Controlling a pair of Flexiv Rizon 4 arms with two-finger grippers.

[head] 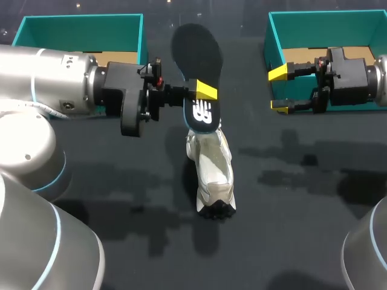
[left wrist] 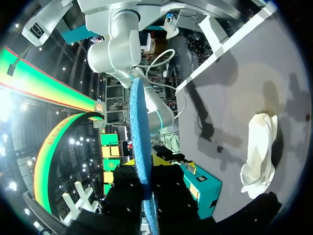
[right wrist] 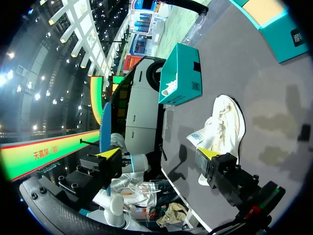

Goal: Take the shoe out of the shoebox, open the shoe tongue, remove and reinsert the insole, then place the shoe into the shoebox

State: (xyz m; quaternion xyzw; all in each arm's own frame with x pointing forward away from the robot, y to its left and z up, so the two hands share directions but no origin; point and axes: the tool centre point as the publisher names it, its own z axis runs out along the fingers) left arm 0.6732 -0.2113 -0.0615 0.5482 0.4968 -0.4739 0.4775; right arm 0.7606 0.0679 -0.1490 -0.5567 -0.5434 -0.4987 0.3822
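Insole (head: 198, 66) hangs clamped between the fingers of the left end effector (head: 202, 90), held edge-up above the surface (head: 302, 211). Its logo end points down at the shoe (head: 213, 166). In the left wrist view the insole (left wrist: 141, 147) runs as a thin blue edge straight out from between the fingers of that end effector (left wrist: 146, 171).

The pale shoe lies on the surface under and nearer the robot than the insole's lower end. Its long axis runs from there toward the robot, roughly in line with the insole. The insole's lower end is well above the shoe's far end, not touching it. To my eye, reinserting calls for that end to go down into the shoe's opening.

The right end effector (head: 279, 90) hovers well apart from the shoe, fingers spread and empty, at the front wall of the right teal box (head: 275, 42). From its wrist view the shoe (right wrist: 222, 122) lies ahead of its fingers. The left arm is clearly nearer. A left teal box (head: 78, 21) sits behind the left arm. Nothing stands between insole and shoe.
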